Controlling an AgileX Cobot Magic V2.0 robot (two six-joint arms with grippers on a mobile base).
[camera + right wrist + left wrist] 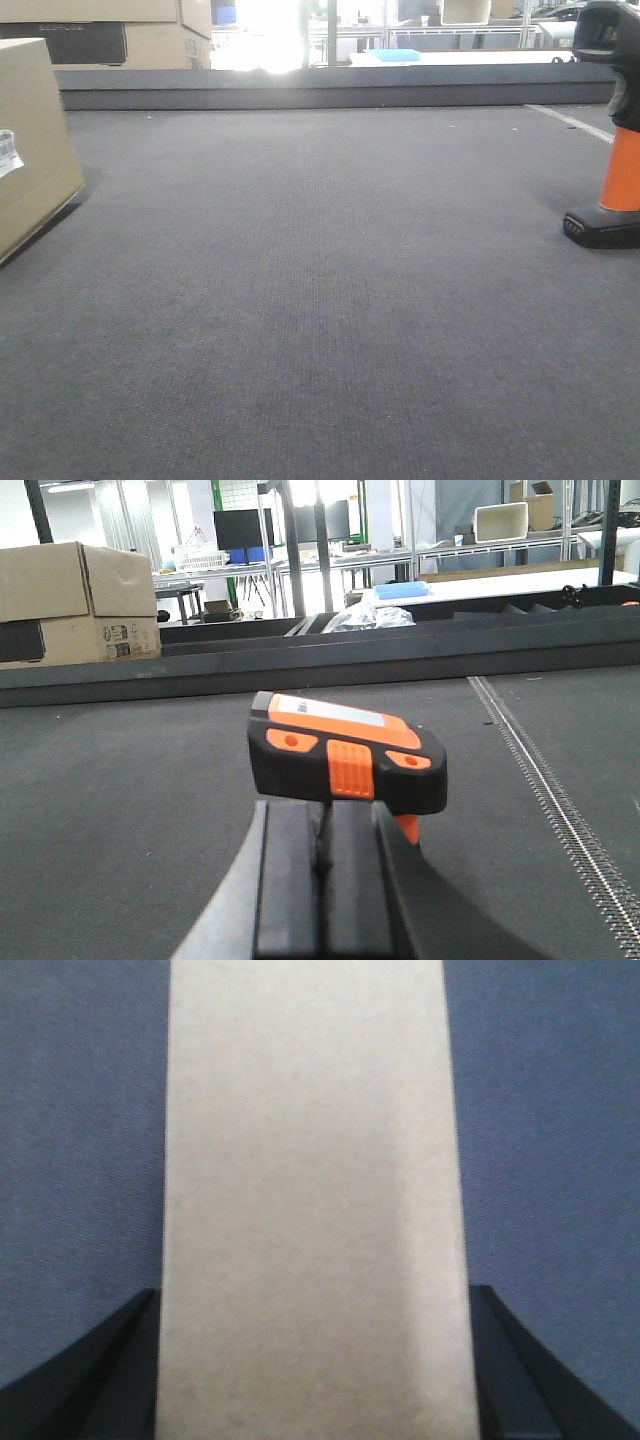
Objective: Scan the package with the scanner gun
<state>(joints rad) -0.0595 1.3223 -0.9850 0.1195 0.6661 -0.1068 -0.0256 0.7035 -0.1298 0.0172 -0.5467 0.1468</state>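
Filling the left wrist view: plain tan cardboard, the package (310,1210), matte and unmarked on this face, bracketed low on both sides by the dark fingers (90,1380) of the left gripper (312,1390), spread wide to the box's full width; contact itself impossible to judge. On the front view, same package (30,140) at the far left edge on grey ribbed carpet (320,300), a white label just visible, print unreadable. Far right, upright on its black base, the scanner gun (615,130), orange handle, black head. From the right wrist, scanner gun (345,755) seen close: glossy black head, orange buttons, pale sticker on top, text illegible. Right gripper (322,880) just behind it, fingers drawn together, nothing held. Background stacked boxes (75,600), faint "SEAFLOW"-like lettering, uncertain.
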